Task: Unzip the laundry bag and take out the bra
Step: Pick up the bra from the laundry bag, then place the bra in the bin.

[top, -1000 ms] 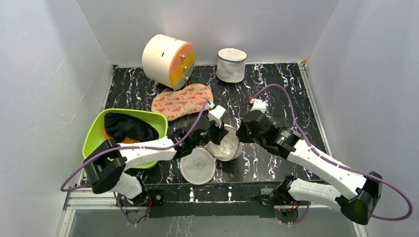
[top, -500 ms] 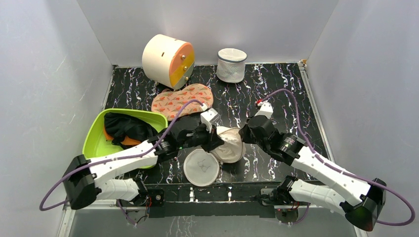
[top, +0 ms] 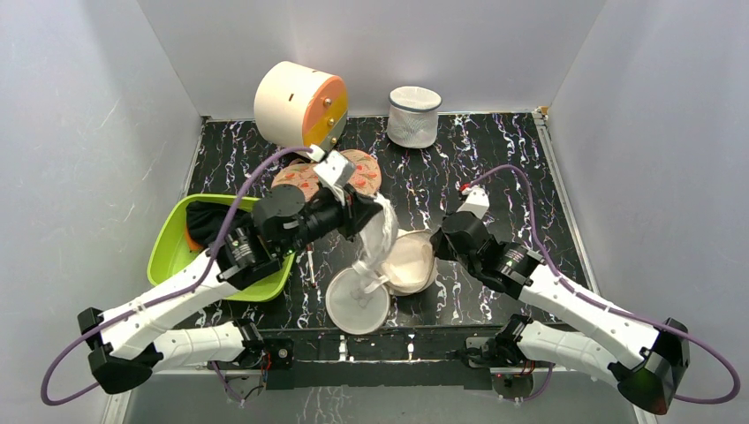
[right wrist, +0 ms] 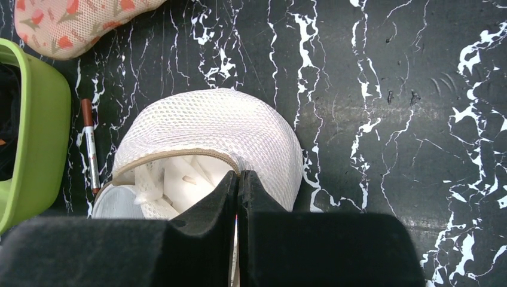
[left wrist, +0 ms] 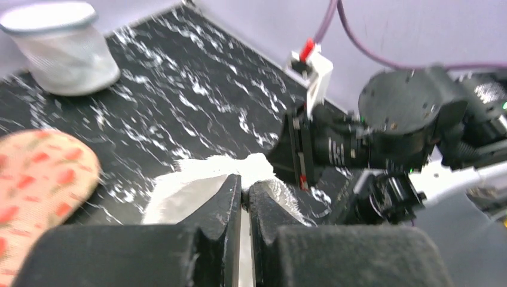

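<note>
The cream mesh laundry bag (top: pixel 413 263) lies open at the table's front centre, its flat face (top: pixel 357 302) flopped toward me. My left gripper (top: pixel 369 210) is shut on the white bra (top: pixel 378 243) and holds it lifted; the fabric hangs stretched from the jaws down into the bag's mouth. In the left wrist view the jaws (left wrist: pixel 244 182) pinch white fabric (left wrist: pixel 191 182). My right gripper (top: pixel 435 243) is shut on the bag's tan zip trim; the right wrist view shows its jaws (right wrist: pixel 237 176) on the rim, the mesh dome (right wrist: pixel 221 122) and white fabric inside (right wrist: pixel 179 179).
A green tub (top: pixel 172 240) with a black garment (top: pixel 221 225) stands at the left. An orange patterned cloth (top: pixel 320 181) lies behind my left gripper. A cream drum box (top: pixel 291 102) and a white cylindrical mesh bag (top: pixel 413 115) stand at the back. A pen (right wrist: pixel 89 143) lies by the bag.
My left gripper has risen and moved back and left, drawing the bra up out of the bag. My right gripper has stayed shut on the bag's rim.
</note>
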Motion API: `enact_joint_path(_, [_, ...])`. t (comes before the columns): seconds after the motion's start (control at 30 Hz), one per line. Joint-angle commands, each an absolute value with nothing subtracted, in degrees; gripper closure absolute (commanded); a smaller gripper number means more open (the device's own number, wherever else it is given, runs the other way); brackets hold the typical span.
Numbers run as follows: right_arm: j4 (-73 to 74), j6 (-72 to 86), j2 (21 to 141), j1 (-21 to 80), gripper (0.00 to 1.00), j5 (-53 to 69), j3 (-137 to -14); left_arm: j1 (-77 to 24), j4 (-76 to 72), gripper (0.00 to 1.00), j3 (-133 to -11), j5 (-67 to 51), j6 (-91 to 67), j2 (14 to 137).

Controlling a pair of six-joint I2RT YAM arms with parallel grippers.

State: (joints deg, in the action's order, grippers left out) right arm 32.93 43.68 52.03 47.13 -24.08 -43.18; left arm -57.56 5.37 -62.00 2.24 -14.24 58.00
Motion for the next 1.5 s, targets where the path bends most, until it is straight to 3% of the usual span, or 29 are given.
enact_joint_path(0.0, [31.22, 44.27, 49.78, 47.02, 1.00, -27.86, -43.63, -57.63, 8.50, 1.00, -71.08, 6.22, -6.94, 57.75])
enact_joint_path(0.1, [31.87, 44.08, 49.36, 47.02, 1.00, -28.67, -43.93, -57.64, 12.69, 1.00, -78.66, 10.61, -1.28, 60.33])
enact_joint_path(0.23, [32.42, 43.81, 49.17, 47.02, 1.00, -29.00, -44.19, -57.60, 17.17, 1.00, -87.97, 31.01, 4.95, 64.73])
enact_joint_path(0.37, [32.67, 43.52, 49.13, 47.02, 1.00, -28.91, -44.49, -55.82, 13.97, 1.00, -87.76, 49.40, 12.30, 66.87])
enact_joint_path(0.57, [33.03, 42.32, 48.95, 47.02, 1.00, -29.05, -45.15, -38.08, 17.97, 1.00, -81.27, 48.93, 7.80, 67.79])
enact_joint_path(0.7, [33.92, 42.32, 48.79, 47.02, 1.00, -28.97, -45.78, -32.89, 22.04, 1.00, -77.48, 52.54, 0.44, 64.86])
enact_joint_path(0.87, [33.78, 42.03, 49.10, 47.02, 1.00, -28.41, -46.32, -32.05, 31.78, 1.00, -71.53, 61.45, -13.00, 57.68])
enact_joint_path(1.03, [33.79, 41.74, 50.28, 47.00, 1.00, -27.75, -46.80, -32.00, 42.64, 1.00, -68.02, 62.73, -23.63, 49.90])
enact_joint_path(1.27, [31.85, 41.84, 51.35, 46.98, 1.00, -26.19, -46.00, -32.07, 54.55, 1.00, -72.43, 63.97, -24.77, 46.87])
enact_joint_path(1.47, [31.48, 41.93, 52.46, 47.02, 1.00, -25.23, -45.99, -32.07, 48.48, 1.00, -71.76, 65.61, -12.04, 43.71])
